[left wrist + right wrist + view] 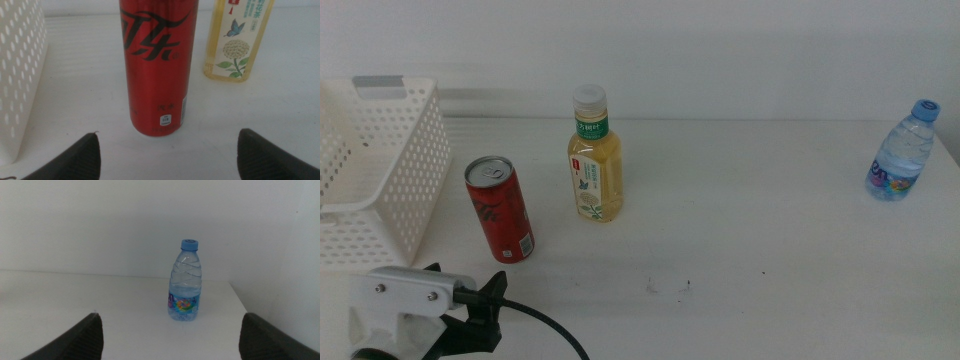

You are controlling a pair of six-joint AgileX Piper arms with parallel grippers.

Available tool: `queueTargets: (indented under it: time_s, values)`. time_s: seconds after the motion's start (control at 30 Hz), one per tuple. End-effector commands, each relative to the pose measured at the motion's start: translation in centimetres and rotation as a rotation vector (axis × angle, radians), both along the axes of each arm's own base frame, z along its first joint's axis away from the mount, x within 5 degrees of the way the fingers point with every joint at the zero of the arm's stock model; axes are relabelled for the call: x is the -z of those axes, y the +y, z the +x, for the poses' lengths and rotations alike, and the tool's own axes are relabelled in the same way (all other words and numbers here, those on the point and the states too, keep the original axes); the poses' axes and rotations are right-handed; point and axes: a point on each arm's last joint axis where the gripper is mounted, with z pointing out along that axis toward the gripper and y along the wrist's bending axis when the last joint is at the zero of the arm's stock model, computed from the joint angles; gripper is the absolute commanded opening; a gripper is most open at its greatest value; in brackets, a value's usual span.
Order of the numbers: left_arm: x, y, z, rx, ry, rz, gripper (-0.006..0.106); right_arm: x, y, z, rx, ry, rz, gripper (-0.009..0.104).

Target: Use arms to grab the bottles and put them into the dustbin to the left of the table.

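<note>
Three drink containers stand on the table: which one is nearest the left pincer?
The red soda can, directly ahead of the open left pincer; the yellow tea bottle stands farther back, the water bottle far right.

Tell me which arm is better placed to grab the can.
Left. Its open gripper faces the can close up, beside the dustbin; the right gripper faces the water bottle instead.
</note>
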Motion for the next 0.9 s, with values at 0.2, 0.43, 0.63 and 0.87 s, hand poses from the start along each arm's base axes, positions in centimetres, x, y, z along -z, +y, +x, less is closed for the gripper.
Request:
queueTargets:
  time_s: [0.2, 0.43, 0.63, 0.87]
  values:
    - [-0.3, -0.1, -0.1, 0.009, -0.022, -0.028, 0.094, 0.0, 0.0, 0.0, 0.006, -0.011, -0.004, 0.092]
    - [-0.3, 0.3, 0.0, -0.034, -0.024, -0.022, 0.094, 0.0, 0.0, 0.0, 0.006, -0.011, -0.004, 0.092]
    - [-0.7, 0.1, 1.0, -0.049, -0.062, 0.002, 0.094, 0.0, 0.0, 0.0, 0.006, -0.011, -0.004, 0.092]
    - [-1.3, -0.5, 3.5, -0.01, -0.072, 0.027, 0.094, 0.0, 0.0, 0.0, 0.006, -0.011, -0.004, 0.092]
